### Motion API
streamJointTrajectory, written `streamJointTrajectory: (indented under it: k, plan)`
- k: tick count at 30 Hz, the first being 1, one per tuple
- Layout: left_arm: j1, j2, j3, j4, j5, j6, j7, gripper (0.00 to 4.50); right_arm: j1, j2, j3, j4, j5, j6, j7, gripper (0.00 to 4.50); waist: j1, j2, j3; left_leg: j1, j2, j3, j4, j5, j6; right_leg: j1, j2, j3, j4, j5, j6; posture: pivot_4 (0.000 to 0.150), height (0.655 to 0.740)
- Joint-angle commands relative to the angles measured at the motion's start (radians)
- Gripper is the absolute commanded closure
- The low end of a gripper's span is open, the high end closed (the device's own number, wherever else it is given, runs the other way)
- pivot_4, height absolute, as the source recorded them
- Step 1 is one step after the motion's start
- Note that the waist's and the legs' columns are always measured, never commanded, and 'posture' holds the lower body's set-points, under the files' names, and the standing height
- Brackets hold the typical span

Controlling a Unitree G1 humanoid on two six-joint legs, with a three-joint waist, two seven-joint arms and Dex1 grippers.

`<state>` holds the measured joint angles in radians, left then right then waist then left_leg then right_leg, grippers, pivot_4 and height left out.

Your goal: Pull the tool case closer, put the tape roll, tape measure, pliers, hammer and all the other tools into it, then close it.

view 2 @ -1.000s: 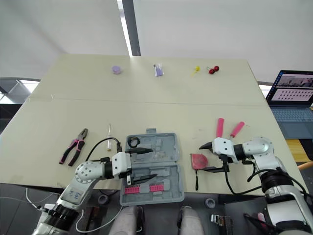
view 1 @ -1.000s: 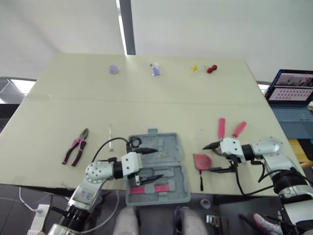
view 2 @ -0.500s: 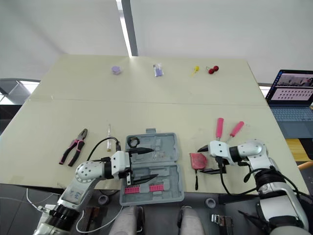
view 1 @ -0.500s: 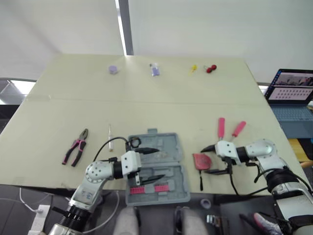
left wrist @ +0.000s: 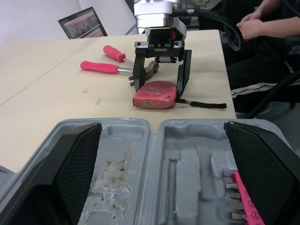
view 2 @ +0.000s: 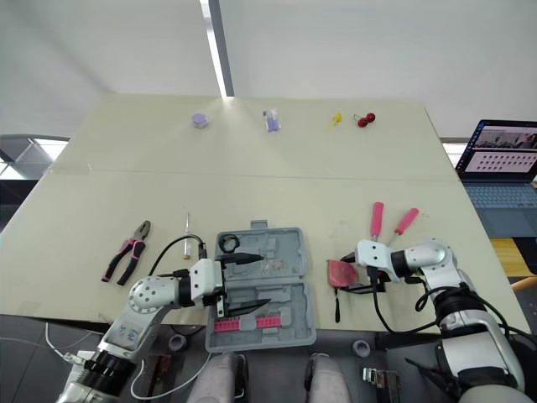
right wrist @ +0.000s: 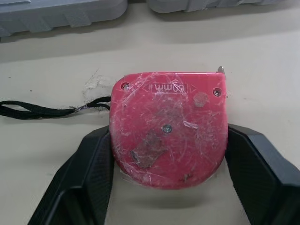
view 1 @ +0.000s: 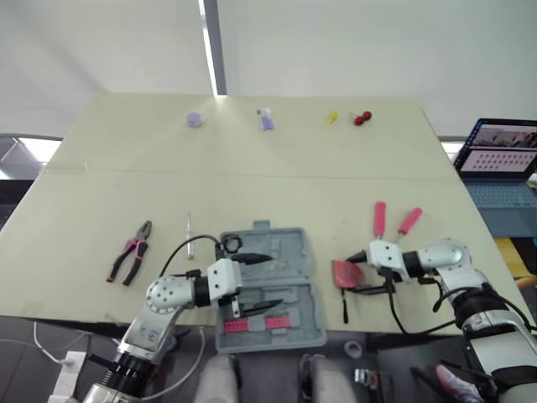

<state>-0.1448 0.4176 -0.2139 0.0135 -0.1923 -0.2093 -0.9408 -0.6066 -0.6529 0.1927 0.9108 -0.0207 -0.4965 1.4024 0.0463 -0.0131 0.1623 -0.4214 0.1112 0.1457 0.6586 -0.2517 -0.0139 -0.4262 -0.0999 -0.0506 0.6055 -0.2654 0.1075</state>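
The grey tool case (view 1: 285,252) lies open at the table's near edge, with a pink bit strip (view 1: 260,322) in its near half and a small black ring (view 1: 232,244) at its far left corner. My left gripper (view 1: 268,282) hovers open over the case, holding nothing. The red tape measure (view 1: 345,273) lies just right of the case, its black strap (view 1: 345,309) trailing toward the edge. My right gripper (view 1: 357,274) is closing on it, with fingers (right wrist: 84,178) on both sides of the tape measure (right wrist: 168,136). Pink-handled pliers (view 1: 130,250) lie left of the case.
Two pink-handled tools (view 1: 380,218) (view 1: 410,221) lie behind my right gripper. A thin small tool (view 1: 189,232) rests between pliers and case. Small purple (view 1: 195,119), yellow (view 1: 331,118) and red (view 1: 361,118) items line the far edge. A laptop (view 1: 503,159) stands off to the right.
My right gripper has moved down until its closing fingers flank the tape measure. The left gripper and the case have stayed where they were.
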Motion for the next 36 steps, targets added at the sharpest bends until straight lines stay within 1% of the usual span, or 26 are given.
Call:
streamJointTrajectory:
  k: [1,4,6,8,12,16,19,21,25,30,36]
  plan:
    - [0.005,0.004,0.004,-0.033,-0.005,-0.011,0.001,0.0,-0.004,-0.01,-0.011,-0.037,0.021,0.027,0.025,1.53,0.0,0.0,0.0,0.0,0.0,0.0,0.0,0.0,0.0,0.0,0.0,0.0,0.0,0.0,0.0,0.15,0.74]
    - [0.009,0.006,0.025,-0.045,-0.016,0.003,0.017,0.0,-0.001,-0.032,-0.023,-0.17,0.055,0.069,0.047,1.53,-0.001,0.001,0.001,0.0,0.0,0.0,0.0,0.0,0.0,0.0,0.0,0.0,0.0,0.0,0.0,0.15,0.74]
    - [0.012,0.009,0.046,-0.057,-0.028,0.018,0.032,0.0,0.004,-0.055,-0.017,-0.302,0.07,0.172,0.068,1.53,-0.002,0.003,0.002,0.0,0.0,0.0,0.0,0.0,0.0,-0.001,0.0,0.0,0.001,0.0,0.0,0.15,0.74]
    - [0.015,0.012,0.07,-0.071,-0.04,0.036,0.045,0.0,0.005,-0.083,-0.002,-0.469,0.072,0.311,0.078,1.53,-0.002,0.004,0.002,0.0,0.0,0.0,0.0,0.0,0.0,-0.001,0.0,0.0,0.001,0.0,-0.001,0.15,0.74]
    - [0.028,0.026,0.133,-0.097,-0.087,0.088,0.067,0.0,-0.032,-0.119,0.066,-0.807,0.017,0.638,0.071,1.53,-0.003,0.005,0.002,-0.001,0.001,0.0,0.0,0.0,0.0,-0.002,0.0,0.0,0.002,-0.001,-0.002,0.15,0.74]
    - [0.034,0.039,0.171,-0.087,-0.103,0.103,0.072,0.0,-0.109,-0.099,0.153,-0.96,-0.059,0.857,0.029,1.53,-0.003,0.005,0.002,-0.001,0.001,0.0,0.0,-0.001,-0.001,-0.003,0.0,0.0,0.003,-0.001,-0.003,0.15,0.74]
    - [0.034,0.042,0.185,-0.072,-0.1,0.099,0.068,0.0,-0.179,-0.073,0.234,-0.996,-0.146,0.958,0.001,1.53,0.001,0.005,0.002,-0.001,0.001,0.0,0.0,-0.001,-0.001,-0.003,0.0,0.0,0.001,-0.003,-0.005,0.15,0.74]
    - [0.036,0.043,0.191,-0.056,-0.097,0.093,0.065,0.0,-0.225,-0.045,0.284,-0.982,-0.196,1.003,-0.021,1.53,0.001,0.005,0.002,-0.002,0.001,0.001,0.0,-0.002,-0.001,-0.003,0.0,0.0,0.001,-0.01,-0.018,0.15,0.74]
    - [0.036,0.041,0.193,-0.036,-0.088,0.082,0.063,0.0,-0.295,0.007,0.358,-0.911,-0.292,1.041,-0.081,1.53,0.001,0.005,0.002,-0.002,0.001,0.001,0.0,-0.002,-0.001,-0.004,0.0,0.0,0.002,-0.01,-0.018,0.15,0.74]
    - [0.033,0.039,0.192,-0.029,-0.085,0.081,0.067,0.0,-0.341,0.066,0.401,-0.884,-0.34,1.08,-0.112,1.53,0.0,0.005,0.002,-0.002,0.001,0.001,-0.001,-0.002,-0.001,-0.004,0.0,0.0,0.002,-0.009,-0.017,0.15,0.74]
    - [0.031,0.039,0.199,-0.024,-0.089,0.083,0.072,0.0,-0.357,0.109,0.443,-0.865,-0.383,1.075,-0.127,1.53,0.0,0.005,0.002,-0.002,0.001,0.002,-0.001,-0.002,-0.001,-0.004,0.0,0.0,0.002,-0.009,-0.017,0.15,0.74]
